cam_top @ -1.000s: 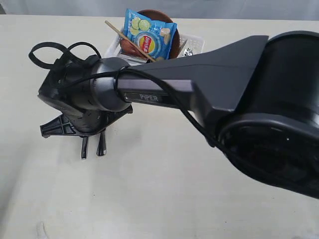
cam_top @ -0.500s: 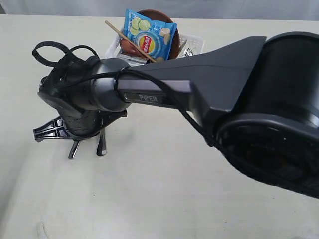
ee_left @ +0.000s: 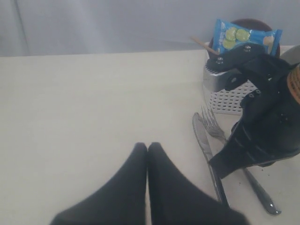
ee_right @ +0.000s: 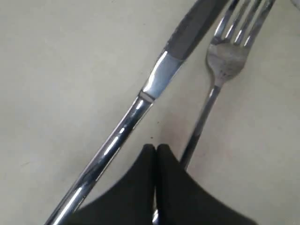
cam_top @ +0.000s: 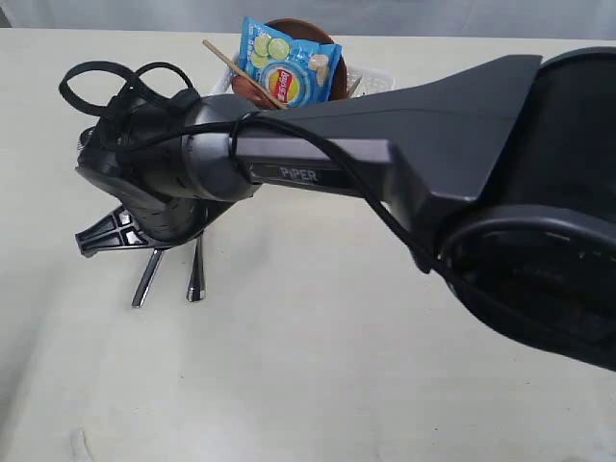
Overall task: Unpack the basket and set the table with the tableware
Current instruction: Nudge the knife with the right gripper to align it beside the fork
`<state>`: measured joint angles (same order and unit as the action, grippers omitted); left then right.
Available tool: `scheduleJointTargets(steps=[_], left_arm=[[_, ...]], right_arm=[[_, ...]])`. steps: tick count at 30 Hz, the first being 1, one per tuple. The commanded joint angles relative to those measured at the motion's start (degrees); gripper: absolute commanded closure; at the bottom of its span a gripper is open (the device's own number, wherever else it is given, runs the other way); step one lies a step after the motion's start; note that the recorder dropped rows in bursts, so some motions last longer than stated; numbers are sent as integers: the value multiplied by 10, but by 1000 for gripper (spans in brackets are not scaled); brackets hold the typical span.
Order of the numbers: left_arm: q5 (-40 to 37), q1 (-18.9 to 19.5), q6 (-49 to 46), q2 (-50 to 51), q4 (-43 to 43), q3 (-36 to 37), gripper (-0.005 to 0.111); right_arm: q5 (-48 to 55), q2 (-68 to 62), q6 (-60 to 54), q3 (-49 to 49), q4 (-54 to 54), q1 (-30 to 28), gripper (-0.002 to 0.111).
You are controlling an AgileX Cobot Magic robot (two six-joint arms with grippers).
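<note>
Right fingers [ee_right: 145, 180] are pressed together with nothing held. Their tips hang over the bench [ee_right: 56, 56] in the gap between the knife [ee_right: 154, 84] handle and the fork [ee_right: 225, 56] stem, closer to the stem; contact with the bench cannot be told. Knife and fork are laid flat, side by side and not touching. Their long axes are nearly parallel but splayed a little at the handle ends, with blade and tines turned toward the basket [ee_left: 225, 101]. The basket is thus found off the head end of the cutlery, roughly along the line the tines point; in the exterior view it lies up and to the right of the fingers, just past the wrist. A snack bag [cam_top: 289, 69], a brown plate [cam_top: 298, 27] behind it and a chopstick [cam_top: 236, 67] are seen standing up out of it, so unpacking is judged far from done. Left fingers [ee_left: 133, 180] are also closed and empty. They are held well above bare bench, well apart from the basket, which is seen from there beyond the cutlery and the right wrist. The right arm is judged the nearer. A short lift and a swing toward the basket would be called for, with the fingers opened on the way and the wrist kept clear of the fork heads.
</note>
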<state>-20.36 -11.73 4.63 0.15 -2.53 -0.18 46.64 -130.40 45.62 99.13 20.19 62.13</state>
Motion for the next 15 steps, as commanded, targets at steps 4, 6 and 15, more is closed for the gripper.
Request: scheduleJointTargets(steps=[4,6,15], left_arm=[[6,-3,2,-1,-5,2,107],[6,-3,2,-1,-5,2,107],[6,-3,2,-1,-5,2,107]], right_arm=[[-39,-12,2,1,14,-14,109],[-49,-18,2,1,14,-14,109],[-54,-40,2,27,7,-14,109]])
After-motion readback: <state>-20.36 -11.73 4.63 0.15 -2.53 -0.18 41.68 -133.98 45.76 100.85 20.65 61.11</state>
